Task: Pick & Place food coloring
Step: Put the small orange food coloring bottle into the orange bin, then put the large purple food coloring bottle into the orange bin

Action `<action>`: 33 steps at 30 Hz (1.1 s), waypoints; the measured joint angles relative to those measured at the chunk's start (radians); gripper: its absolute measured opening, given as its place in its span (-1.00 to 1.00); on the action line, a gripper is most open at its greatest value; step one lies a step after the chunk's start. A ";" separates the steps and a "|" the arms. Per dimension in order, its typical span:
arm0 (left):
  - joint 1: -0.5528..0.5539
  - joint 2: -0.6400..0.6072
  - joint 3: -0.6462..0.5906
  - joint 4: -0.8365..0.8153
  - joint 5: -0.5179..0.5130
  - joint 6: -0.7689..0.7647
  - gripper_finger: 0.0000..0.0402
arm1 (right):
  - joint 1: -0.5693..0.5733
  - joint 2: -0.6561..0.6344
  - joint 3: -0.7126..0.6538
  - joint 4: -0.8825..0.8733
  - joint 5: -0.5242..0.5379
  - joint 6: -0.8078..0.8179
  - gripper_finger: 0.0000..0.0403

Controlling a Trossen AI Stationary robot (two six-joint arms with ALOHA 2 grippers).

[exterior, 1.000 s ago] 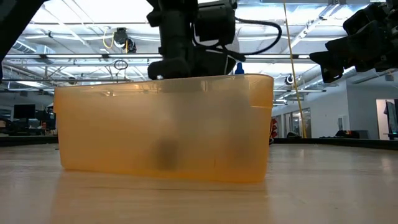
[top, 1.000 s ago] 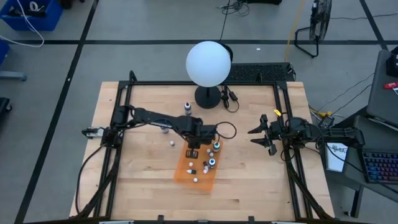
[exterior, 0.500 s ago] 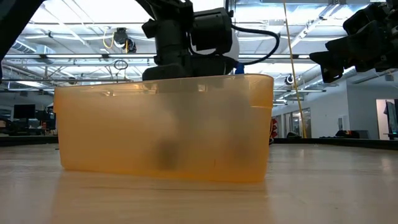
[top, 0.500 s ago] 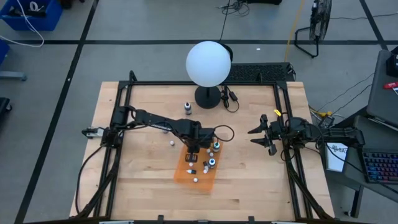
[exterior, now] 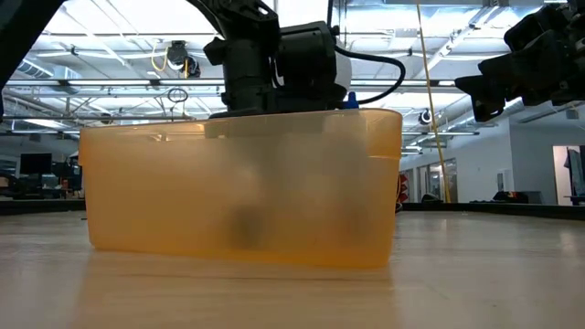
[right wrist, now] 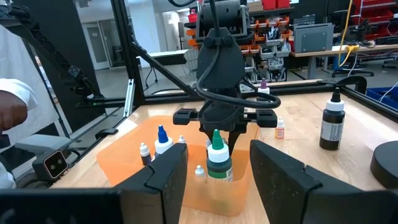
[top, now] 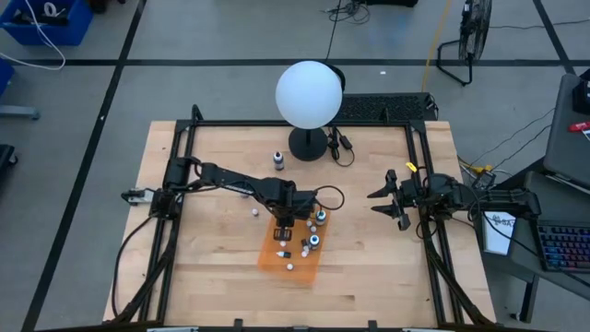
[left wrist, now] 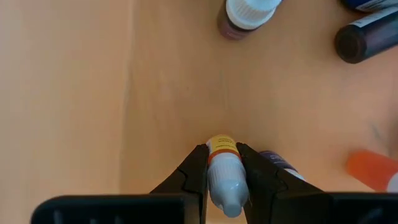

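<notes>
My left gripper (left wrist: pixel 222 167) is clamped on a small food coloring bottle (left wrist: pixel 224 175) with a whitish body and a yellow-and-red label band, one finger pressed against each side. I hold it just above the floor of the orange tray (top: pixel 273 254), and my left arm reaches down over the tray's end nearest the white globe lamp (top: pixel 309 93). In the low view my gripper body (exterior: pixel 274 68) dips behind the tray's translucent wall (exterior: pixel 137 201).

More bottles already sit in the tray: a white-capped one (left wrist: pixel 247 15), a dark one lying on its side (left wrist: pixel 364 41), and another dark one (left wrist: pixel 373 171) close by my fingers. From across the table I see a green-topped bottle (right wrist: pixel 217 158) and a blue-topped one (right wrist: pixel 162 140) standing in the tray too.

Outside the tray, a dark bottle with a white top (top: pixel 278 161) stands between it and the lamp, and a tiny whitish bottle (top: pixel 254 212) stands just beside the tray's lamp-side corner.

My right gripper (top: pixel 385 199) waits well away from the tray, its fingers spread apart.
</notes>
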 joint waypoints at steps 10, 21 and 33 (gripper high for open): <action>0.000 0.000 0.002 0.013 -0.001 -0.033 -0.15 | 0.000 0.000 0.000 0.000 0.000 0.000 -0.19; 0.000 -0.114 0.065 -0.167 -0.005 -0.061 0.20 | 0.000 0.001 0.000 -0.001 0.000 0.000 -0.18; -0.006 -0.464 -0.095 -0.341 -0.206 -0.225 0.21 | 0.000 0.002 0.000 0.000 0.000 0.000 -0.19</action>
